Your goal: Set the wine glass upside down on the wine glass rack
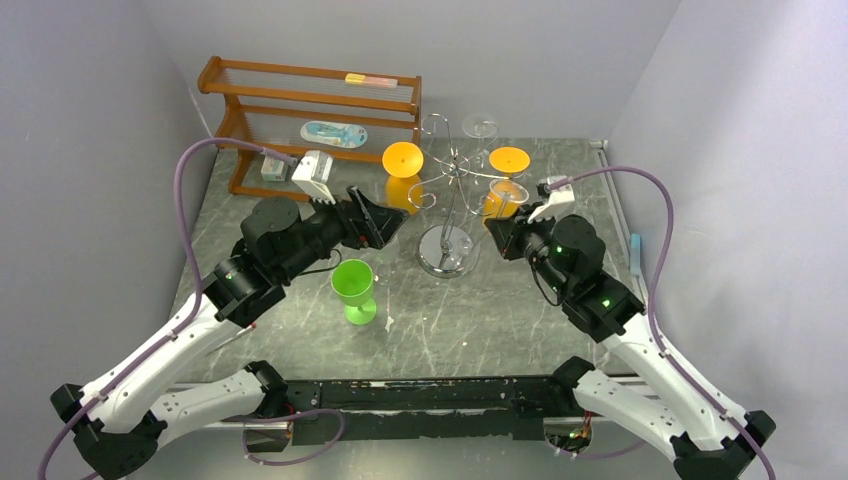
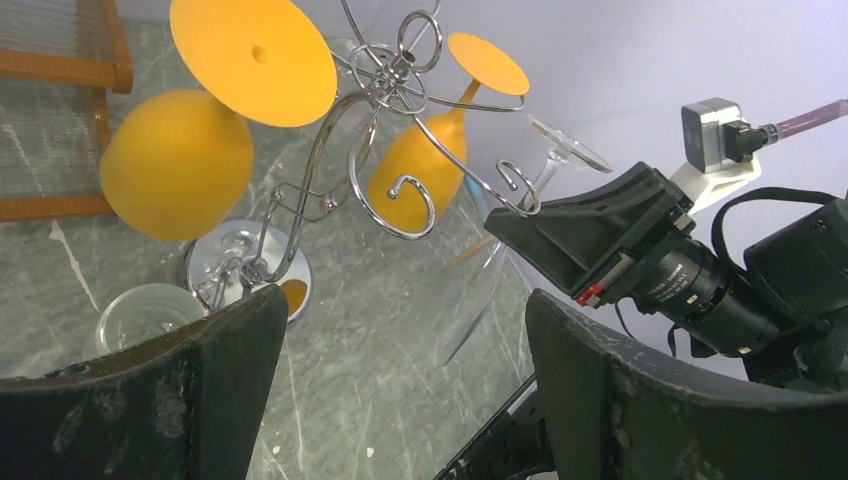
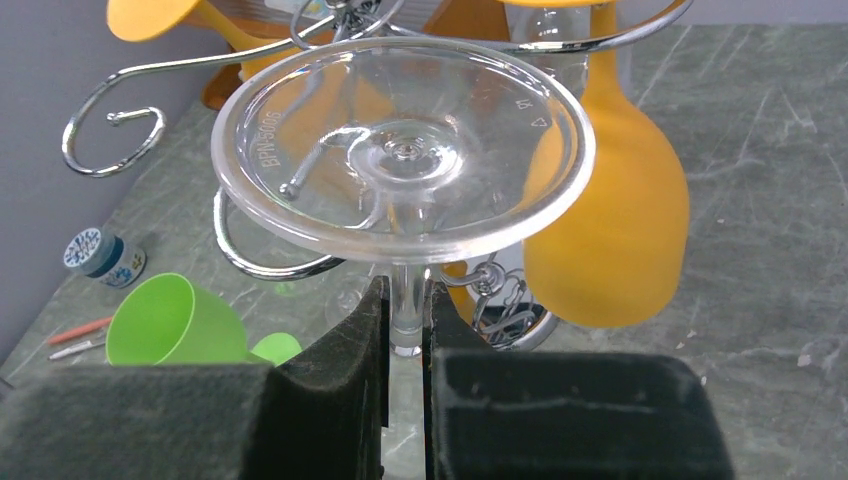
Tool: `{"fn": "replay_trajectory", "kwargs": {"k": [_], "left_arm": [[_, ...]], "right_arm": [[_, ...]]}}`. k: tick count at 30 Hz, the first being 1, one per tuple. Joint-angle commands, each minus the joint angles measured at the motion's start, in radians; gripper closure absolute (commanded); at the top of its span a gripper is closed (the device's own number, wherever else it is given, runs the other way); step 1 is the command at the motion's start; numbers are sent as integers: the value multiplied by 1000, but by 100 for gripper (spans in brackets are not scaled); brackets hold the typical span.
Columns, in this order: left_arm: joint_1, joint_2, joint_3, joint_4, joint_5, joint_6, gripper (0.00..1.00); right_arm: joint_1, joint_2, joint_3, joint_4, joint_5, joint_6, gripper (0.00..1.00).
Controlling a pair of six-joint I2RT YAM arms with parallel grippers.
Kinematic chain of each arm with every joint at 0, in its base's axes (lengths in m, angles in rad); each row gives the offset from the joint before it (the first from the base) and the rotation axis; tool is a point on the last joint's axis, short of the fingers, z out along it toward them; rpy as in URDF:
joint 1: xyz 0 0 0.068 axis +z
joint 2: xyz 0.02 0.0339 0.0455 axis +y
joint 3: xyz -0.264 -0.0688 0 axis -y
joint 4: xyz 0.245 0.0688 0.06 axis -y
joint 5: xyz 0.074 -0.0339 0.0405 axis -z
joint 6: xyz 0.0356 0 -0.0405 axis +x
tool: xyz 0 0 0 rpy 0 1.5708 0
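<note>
Two claws: right claw [image 3: 405,305] pinches the wine glass [image 3: 400,150] stem, left claw [image 2: 400,345] gapes wide.

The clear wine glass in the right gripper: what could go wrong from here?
The right gripper pinches the clear wine glass only at its thin stem, so it may slip or tilt. An orange glass hangs close beside it on the wine glass rack; the foot might knock it. The open left gripper sits near the rack and could bump it.
</note>
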Motion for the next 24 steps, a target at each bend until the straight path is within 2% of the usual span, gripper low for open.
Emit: {"fn": "replay_trajectory", "kwargs": {"k": [1, 24], "left_arm": [[-7, 11, -15, 31, 44, -11, 7], [-7, 50, -18, 25, 33, -17, 7]], "right_arm": [[4, 15, -15, 64, -10, 14, 100], [-44, 121, -29, 195, -248, -174, 100]]}}
